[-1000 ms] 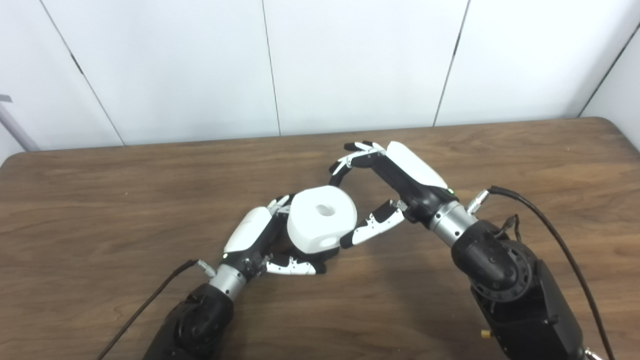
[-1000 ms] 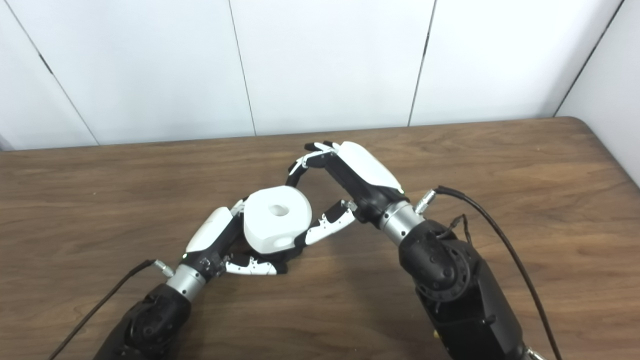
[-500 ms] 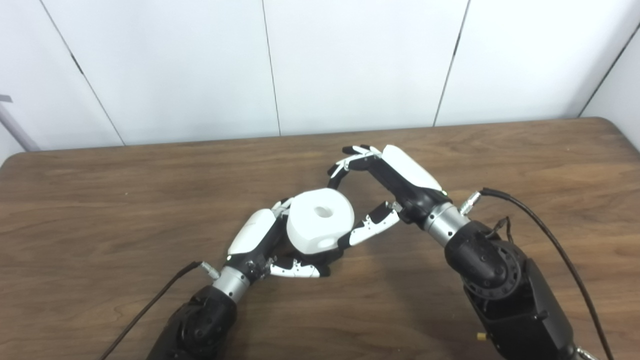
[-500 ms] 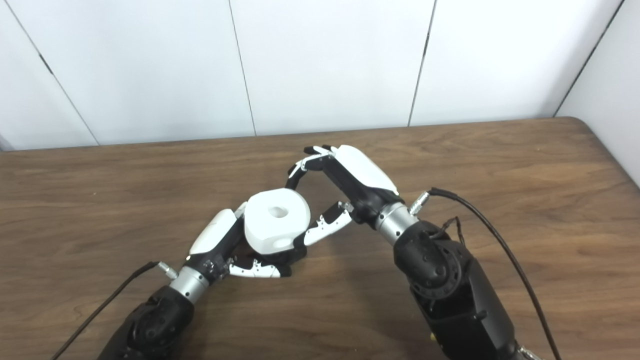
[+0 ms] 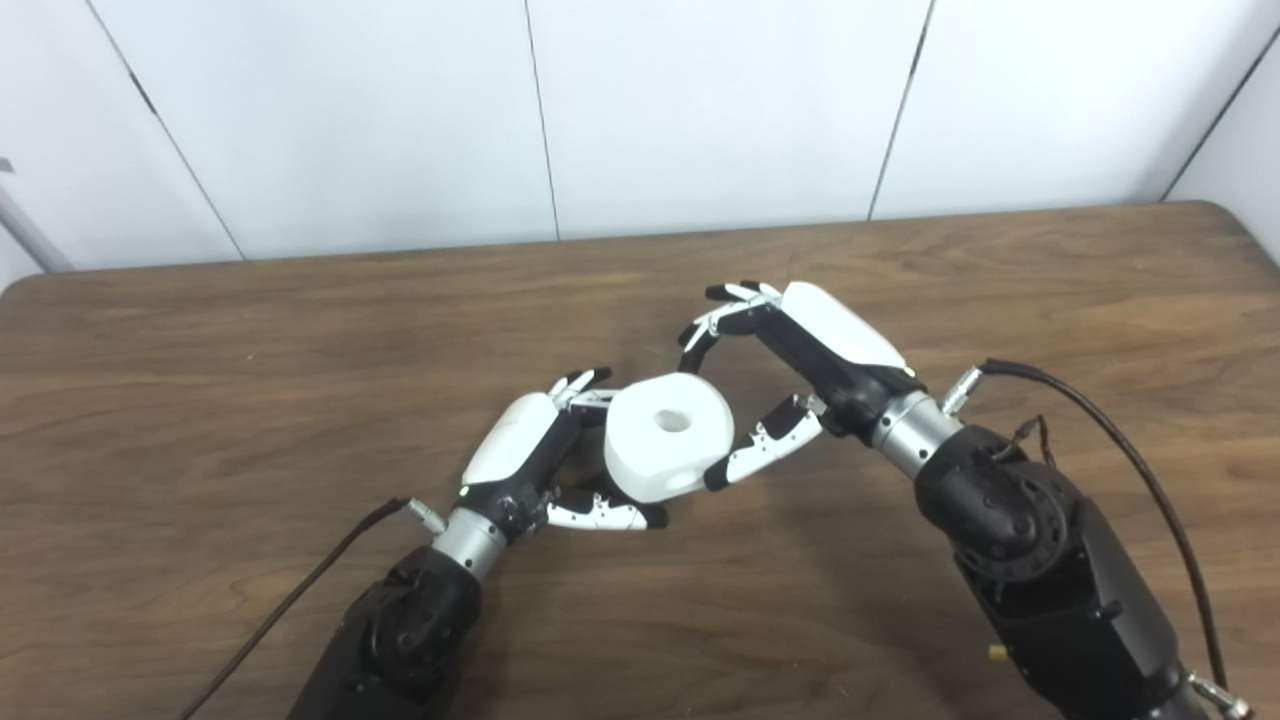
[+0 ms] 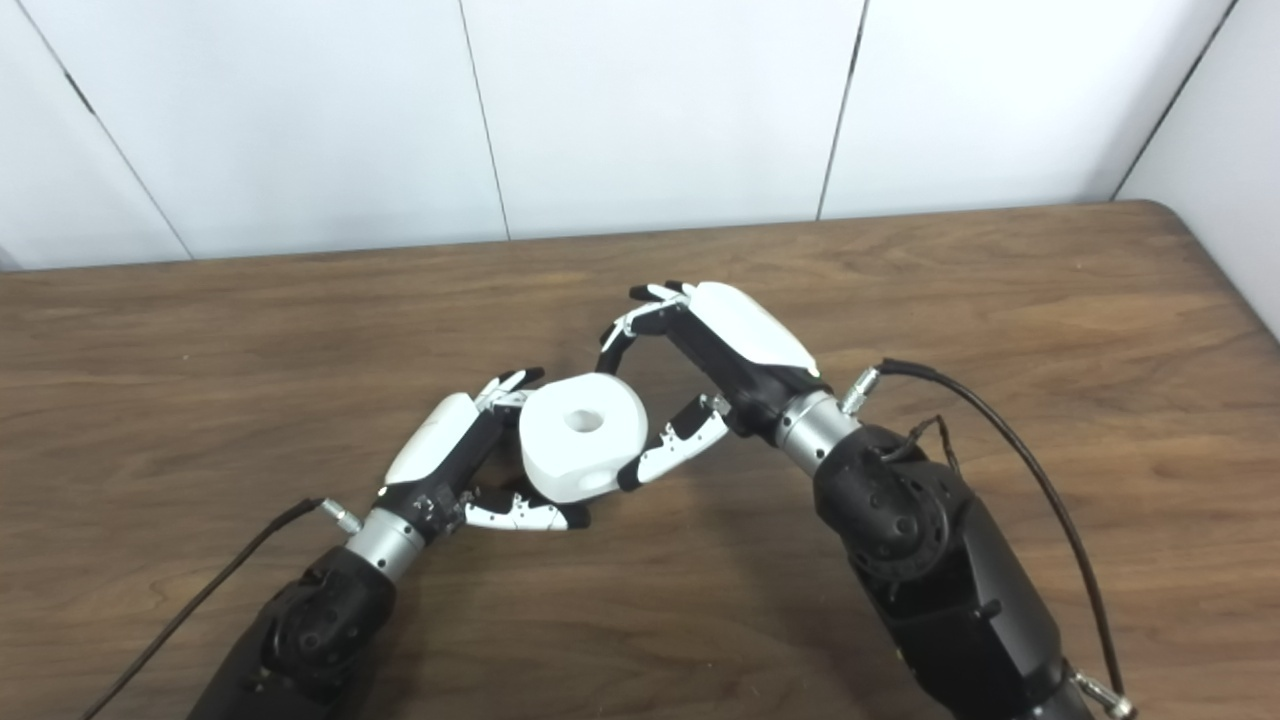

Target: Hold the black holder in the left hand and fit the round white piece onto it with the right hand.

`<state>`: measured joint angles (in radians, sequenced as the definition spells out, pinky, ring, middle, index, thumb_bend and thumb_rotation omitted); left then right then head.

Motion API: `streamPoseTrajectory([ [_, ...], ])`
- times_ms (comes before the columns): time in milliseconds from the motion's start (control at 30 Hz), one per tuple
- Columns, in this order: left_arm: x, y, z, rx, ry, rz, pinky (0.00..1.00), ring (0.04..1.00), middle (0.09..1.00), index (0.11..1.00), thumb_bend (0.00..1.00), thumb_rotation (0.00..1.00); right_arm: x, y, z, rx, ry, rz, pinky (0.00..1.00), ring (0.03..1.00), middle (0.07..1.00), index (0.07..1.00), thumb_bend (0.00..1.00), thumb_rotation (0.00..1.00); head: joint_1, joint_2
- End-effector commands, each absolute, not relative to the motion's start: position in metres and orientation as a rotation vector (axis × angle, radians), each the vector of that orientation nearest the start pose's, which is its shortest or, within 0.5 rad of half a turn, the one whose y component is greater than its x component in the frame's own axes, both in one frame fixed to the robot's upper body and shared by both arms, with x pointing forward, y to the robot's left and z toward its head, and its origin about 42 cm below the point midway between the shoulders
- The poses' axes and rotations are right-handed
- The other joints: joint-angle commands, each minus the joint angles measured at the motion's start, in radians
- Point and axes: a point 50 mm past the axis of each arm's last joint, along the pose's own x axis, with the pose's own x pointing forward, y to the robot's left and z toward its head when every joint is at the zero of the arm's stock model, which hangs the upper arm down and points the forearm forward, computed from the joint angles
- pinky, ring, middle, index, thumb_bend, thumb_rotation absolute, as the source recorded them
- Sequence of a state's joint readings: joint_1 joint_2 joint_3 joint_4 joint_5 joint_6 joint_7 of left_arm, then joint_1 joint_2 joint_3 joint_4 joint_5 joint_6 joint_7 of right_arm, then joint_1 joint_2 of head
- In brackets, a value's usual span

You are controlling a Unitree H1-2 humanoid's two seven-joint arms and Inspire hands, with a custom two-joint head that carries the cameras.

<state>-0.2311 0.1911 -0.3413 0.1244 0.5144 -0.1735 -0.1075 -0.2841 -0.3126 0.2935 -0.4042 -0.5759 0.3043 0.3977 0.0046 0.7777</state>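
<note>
room around the two hands

the round white piece filled the middle of the table, with the left hand close against its left side and the right hand arched around its right and far sides. the gaps between piece and fingers were narrow. bare wood lay wide to the far left, the far right and along the back edge below the wall. a cable trailed from the left wrist toward the near edge, and another cable looped by the right forearm.
</note>
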Motion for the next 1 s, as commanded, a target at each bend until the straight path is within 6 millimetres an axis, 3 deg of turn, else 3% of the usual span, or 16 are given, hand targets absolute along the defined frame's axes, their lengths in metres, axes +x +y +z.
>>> streamPoseTrajectory([
  [0,0.334,0.152,0.128,0.74,-0.312,-0.533,1.0,0.975,0.817,0.482,0.52,0.05,0.324,-0.186,0.257,-0.933,-0.362,0.427,1.0,0.931,0.742,0.481,0.52,0.14,0.002,0.002],
  [967,0.329,0.151,0.133,0.744,-0.319,-0.535,1.0,0.975,0.82,0.481,0.52,0.05,0.329,-0.174,0.239,-0.921,-0.333,0.421,1.0,0.936,0.744,0.481,0.52,0.14,0.016,0.009],
])
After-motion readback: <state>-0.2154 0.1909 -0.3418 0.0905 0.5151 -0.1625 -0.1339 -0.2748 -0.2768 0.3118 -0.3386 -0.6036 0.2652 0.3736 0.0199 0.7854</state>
